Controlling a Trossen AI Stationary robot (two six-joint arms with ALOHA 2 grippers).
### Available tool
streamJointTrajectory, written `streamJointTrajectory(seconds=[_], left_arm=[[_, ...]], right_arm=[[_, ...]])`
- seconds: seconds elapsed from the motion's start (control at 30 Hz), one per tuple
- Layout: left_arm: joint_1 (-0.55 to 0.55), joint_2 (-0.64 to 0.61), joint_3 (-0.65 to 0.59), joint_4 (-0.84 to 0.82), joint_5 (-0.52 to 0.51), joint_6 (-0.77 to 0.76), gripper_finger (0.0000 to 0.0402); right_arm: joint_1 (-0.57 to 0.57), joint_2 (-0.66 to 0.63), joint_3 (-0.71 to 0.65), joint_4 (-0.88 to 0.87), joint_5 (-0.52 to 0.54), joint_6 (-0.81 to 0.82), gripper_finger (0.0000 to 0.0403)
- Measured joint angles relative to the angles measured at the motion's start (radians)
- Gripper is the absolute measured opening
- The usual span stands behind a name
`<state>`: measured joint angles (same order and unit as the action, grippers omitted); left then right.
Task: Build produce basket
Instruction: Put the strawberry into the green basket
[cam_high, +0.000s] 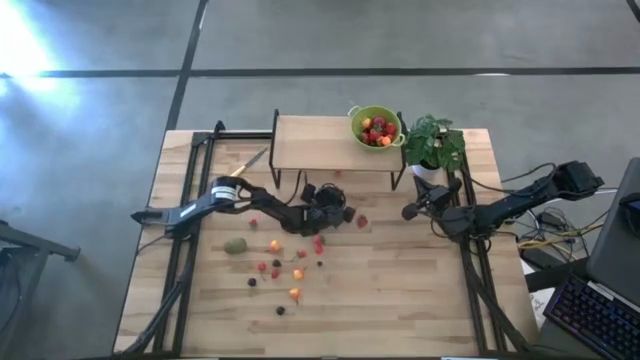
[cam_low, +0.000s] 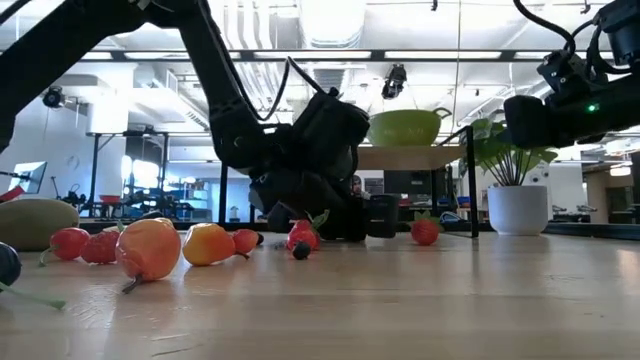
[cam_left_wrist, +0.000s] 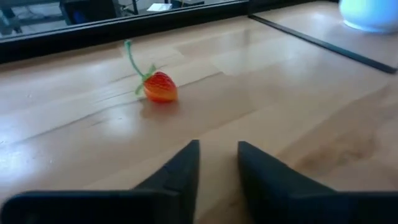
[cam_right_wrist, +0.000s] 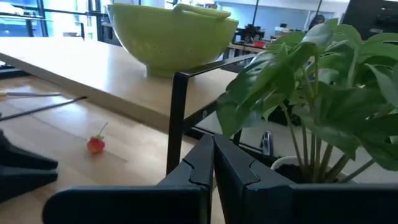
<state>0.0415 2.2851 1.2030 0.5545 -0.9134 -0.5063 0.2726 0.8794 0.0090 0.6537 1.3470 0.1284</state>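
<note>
On smooth wood, left gripper (cam_left_wrist: 217, 163) fingers slightly parted, empty, facing a glossy red fruit (cam_left_wrist: 160, 87); right's closed.

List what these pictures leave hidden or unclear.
- Low view: the green colander's contents, hidden by its wall.
- Left wrist view: the white pot, cut off by the edge.
- High view: the left end effector, whether open, too small.
- Right wrist view: pot hidden behind leaves.
</note>
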Motion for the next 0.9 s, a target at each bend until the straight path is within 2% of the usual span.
streamJointTrajectory(seconds=[0.17, 0.3, 0.47, 0.63, 0.9], left_arm=[[0.029, 0.001, -0.002, -0.006, -0.003, -0.068, 0.0196], [0.052, 0.002, -0.001, -0.01, -0.012, -0.065, 0.0231], [0.071, 0.002, -0.001, 0.003, -0.006, -0.071, 0.024], [0.083, 0.003, 0.011, 0.014, 0.057, -0.067, 0.0241], [0.099, 0.023, 0.019, 0.056, 0.063, -0.069, 0.0241]], right_arm=[[0.0, 0.008, 0.0, -0.008, -0.001, 0.027, 0.0008], [0.0, 0.008, 0.0, -0.04, -0.001, 0.075, 0.0008], [0.0, 0.008, 0.0, -0.082, -0.001, 0.137, 0.0008], [0.0, 0.012, 0.0, -0.082, -0.001, 0.14, 0.0008], [0.0, 0.012, 0.0, -0.082, -0.001, 0.134, 0.0008]])
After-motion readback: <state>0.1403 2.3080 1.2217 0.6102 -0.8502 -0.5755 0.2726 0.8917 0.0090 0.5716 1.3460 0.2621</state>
